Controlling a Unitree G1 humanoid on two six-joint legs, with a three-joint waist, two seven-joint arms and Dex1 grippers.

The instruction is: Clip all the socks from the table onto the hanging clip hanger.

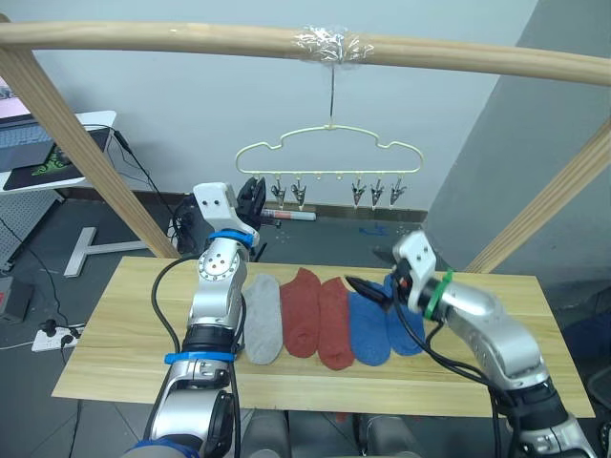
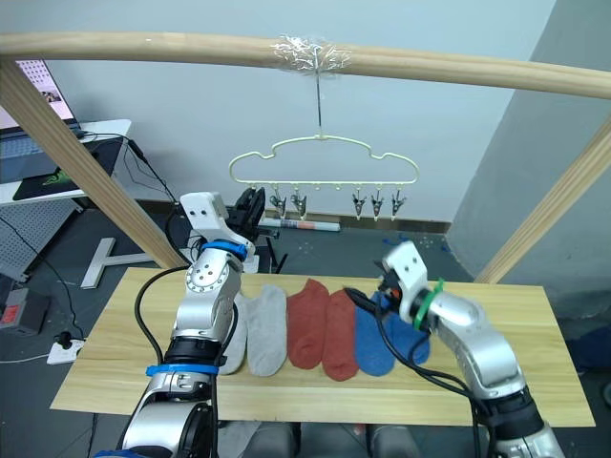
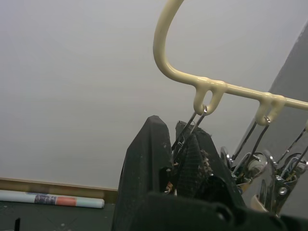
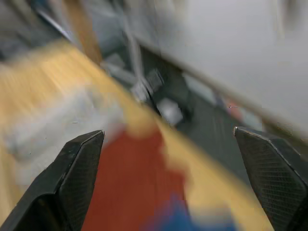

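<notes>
Left gripper [image 3: 180, 159] pinching leftmost grey metal clip [image 3: 188, 139] of pale yellow wire hanger [image 1: 329, 153]. Right gripper [image 4: 168, 187] spread wide above soft ankle socks [image 1: 320, 324], mid light wooden plank table [image 1: 115, 334]. Keep clip squeezed; grasp sock cuff cleanly.

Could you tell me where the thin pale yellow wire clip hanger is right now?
The thin pale yellow wire clip hanger hangs by its hook from the thick wooden pole, above the far edge of the light wooden plank table; the left gripper is closed on its leftmost clip.

You are seeing a thick wooden pole [image 1: 286, 43] spanning overhead. A laptop [image 1: 24, 143] is sitting on a white side desk [image 1: 91, 119] at the left, and a power strip [image 1: 52, 337] is lying on the floor
</notes>
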